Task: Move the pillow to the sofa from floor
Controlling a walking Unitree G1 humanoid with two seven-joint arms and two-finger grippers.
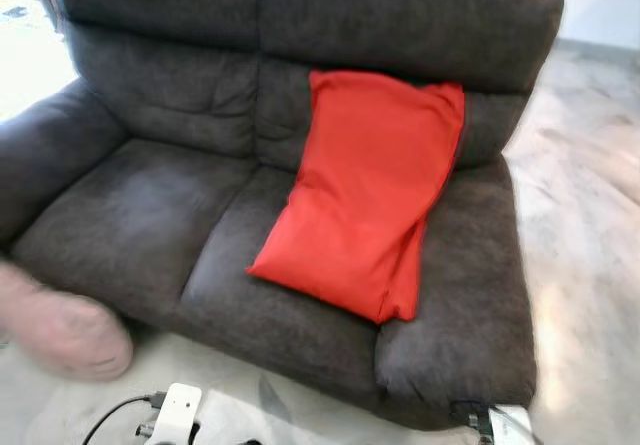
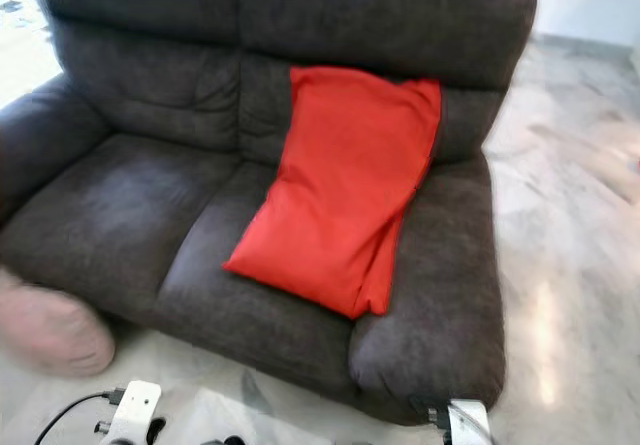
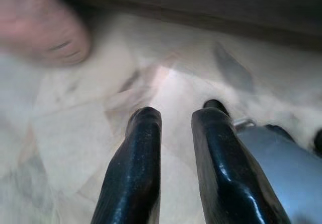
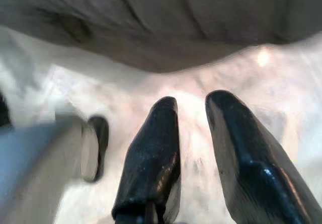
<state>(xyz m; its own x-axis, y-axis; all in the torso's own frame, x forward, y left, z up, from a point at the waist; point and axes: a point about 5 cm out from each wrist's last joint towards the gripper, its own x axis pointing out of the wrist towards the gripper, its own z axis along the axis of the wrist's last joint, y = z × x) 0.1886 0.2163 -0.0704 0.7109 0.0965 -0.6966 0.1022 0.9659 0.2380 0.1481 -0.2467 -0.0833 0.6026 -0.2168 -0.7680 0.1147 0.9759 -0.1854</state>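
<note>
red pillow (image 1: 370, 190) lies on dark sofa (image 1: 150, 215) seat, long axis leaning up backrest. left gripper (image 3: 176, 121) and right gripper (image 4: 193, 110) low above floor (image 1: 590, 215) before sofa, jaws slightly apart, empty. pink cushion (image 1: 70, 330) left of sofa base.

The left hand (image 3: 173, 116) hung above the pale marble-patterned floor (image 3: 75, 138), its two long glossy black fingers (image 3: 136, 168) a little apart with nothing between them. A blurred pink rounded object (image 3: 43, 27) lay on the floor ahead, near the dark base of the sofa (image 3: 201, 7). A silver-grey robot part (image 3: 282, 168) sat just beside one finger.
</note>
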